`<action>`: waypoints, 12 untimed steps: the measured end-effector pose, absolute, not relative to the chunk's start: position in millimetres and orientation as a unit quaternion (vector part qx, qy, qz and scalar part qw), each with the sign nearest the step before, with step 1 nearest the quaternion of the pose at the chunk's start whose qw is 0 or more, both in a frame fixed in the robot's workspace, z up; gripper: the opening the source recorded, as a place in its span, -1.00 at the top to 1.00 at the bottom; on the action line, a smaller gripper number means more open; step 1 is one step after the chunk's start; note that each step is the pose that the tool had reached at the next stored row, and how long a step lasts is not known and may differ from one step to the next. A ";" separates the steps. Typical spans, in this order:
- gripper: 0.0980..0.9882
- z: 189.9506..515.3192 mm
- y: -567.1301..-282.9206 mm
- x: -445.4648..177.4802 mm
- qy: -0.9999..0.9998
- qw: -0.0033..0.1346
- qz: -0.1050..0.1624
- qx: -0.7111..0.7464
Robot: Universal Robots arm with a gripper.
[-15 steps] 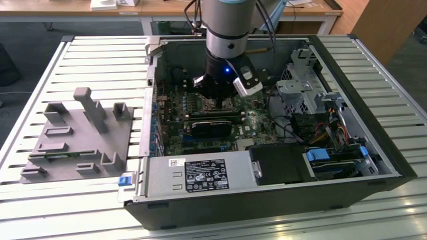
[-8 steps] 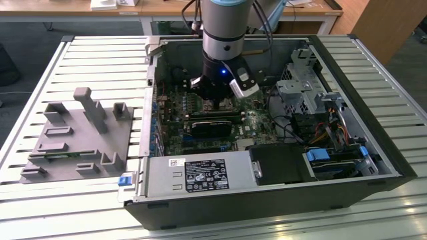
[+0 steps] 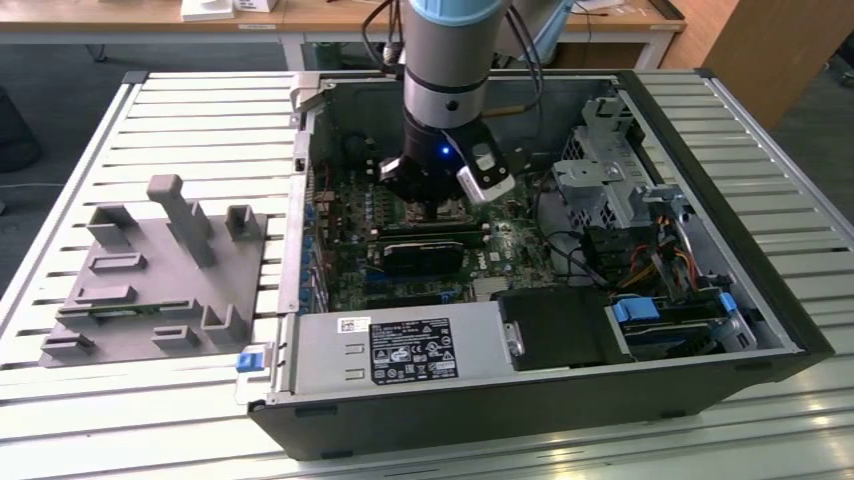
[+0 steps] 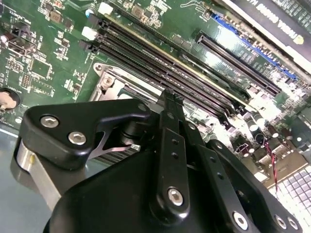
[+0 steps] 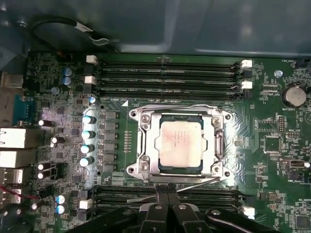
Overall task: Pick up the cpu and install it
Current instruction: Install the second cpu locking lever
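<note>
The cpu (image 5: pixel 181 144), a square chip with a dull silver top, lies flat inside the metal socket frame (image 5: pixel 142 145) on the green motherboard (image 5: pixel 272 160) in the first wrist view. My gripper (image 5: pixel 168 195) hangs beside the socket, over the memory slots, with its two black fingers pressed together and nothing between them. From the exterior view, the gripper (image 3: pixel 434 212) is down inside the open computer case (image 3: pixel 747 300), just above the board. Its fingers (image 4: pixel 169 104) form one narrow black bar in the second wrist view, next to the socket's edge (image 4: pixel 104 80).
Rows of black memory slots (image 5: pixel 165 75) flank the socket. A black card (image 3: pixel 424 250) sits just in front of the gripper, then a grey power supply (image 3: pixel 400 350). A drive cage (image 3: pixel 601 170) and cables (image 3: pixel 627 265) fill the exterior view's right. A grey fixture (image 3: pixel 147 270) stands outside the case.
</note>
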State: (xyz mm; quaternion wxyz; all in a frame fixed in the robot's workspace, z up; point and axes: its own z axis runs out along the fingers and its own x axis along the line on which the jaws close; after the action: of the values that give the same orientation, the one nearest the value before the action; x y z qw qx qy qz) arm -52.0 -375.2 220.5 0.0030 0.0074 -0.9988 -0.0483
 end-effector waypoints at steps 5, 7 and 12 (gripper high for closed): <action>0.98 219.8 -382.1 -58.2 -0.999 0.003 -0.053 0.008; 0.98 219.1 -383.1 -60.5 -0.998 0.003 -0.054 0.008; 0.98 215.8 -383.5 -65.0 -0.998 0.003 -0.063 0.008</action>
State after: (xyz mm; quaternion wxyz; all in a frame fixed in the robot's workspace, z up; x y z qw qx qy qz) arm -65.0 -383.5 215.8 0.0029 0.0075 -0.9980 -0.0628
